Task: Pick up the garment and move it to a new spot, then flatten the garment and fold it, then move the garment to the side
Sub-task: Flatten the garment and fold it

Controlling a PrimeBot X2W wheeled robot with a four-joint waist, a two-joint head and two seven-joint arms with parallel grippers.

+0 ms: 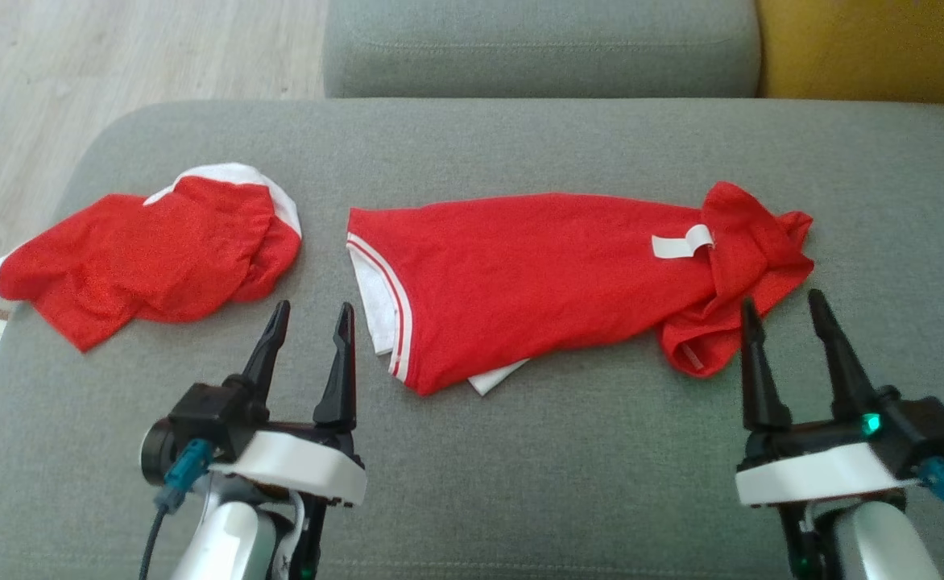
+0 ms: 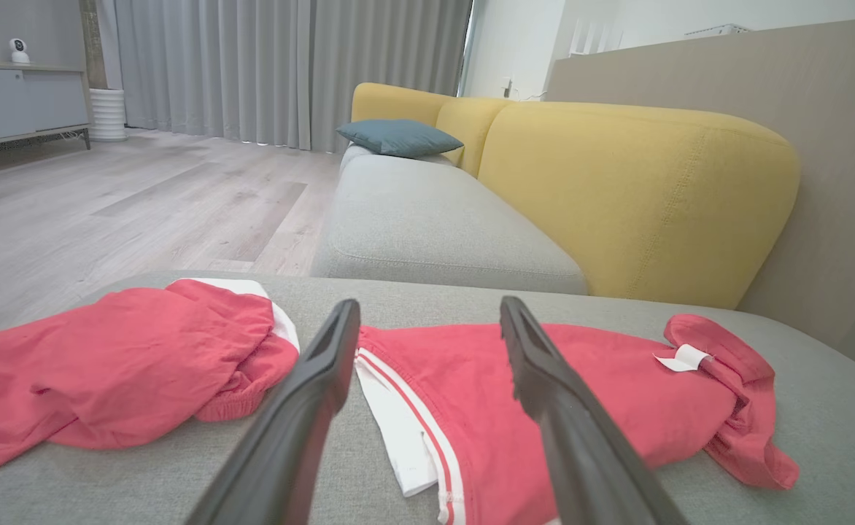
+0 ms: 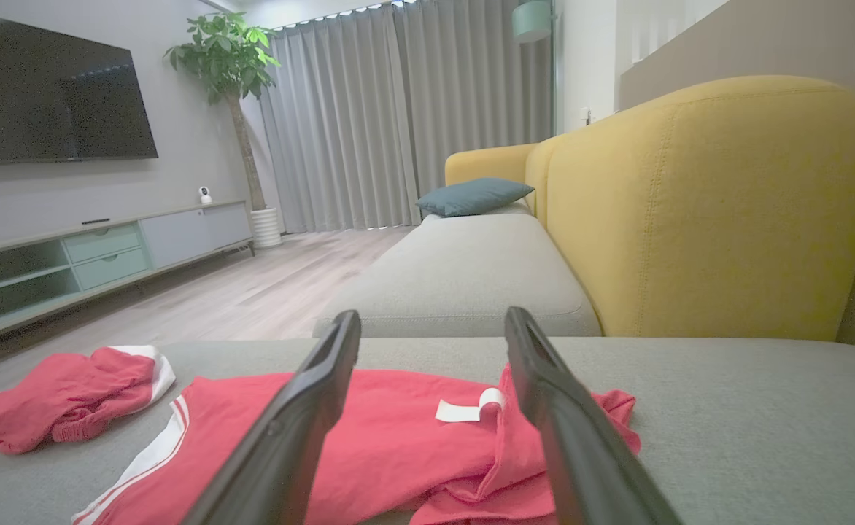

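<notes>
Garment status, working out from the jaws: both grippers are empty and spread wide. The left gripper (image 1: 313, 306) hangs just in front of the striped white edge of the red garment (image 1: 536, 274), not touching it as far as I can tell. The right gripper (image 1: 782, 296) sits right by the bunched-up end on the other side, fingertips over or just beside the cloth, hard to say which. So nothing is gripped on either side.

The garment itself lies across the middle of the grey seat cushion (image 1: 520, 483), mostly spread out but not properly flat. The right end is crumpled in a wad, and white bits poke out from under the near edge. My read is that it's lying where it's going to be worked on and the flattening is only partly there. Folding isn't done, and neither is moving it aside. A second red-and-white piece (image 1: 150, 258) lies in a loose heap well off to the left, and I can't tell if that one's finished or waiting.

Labels: there's a white tag (image 1: 681, 242) curled up near the crumpled end. It looks blank from all three cameras, or anything printed is too small to read. No logo or lettering anywhere else on the cloth, just the white stripes (image 1: 395, 306) along the left edge.
</notes>
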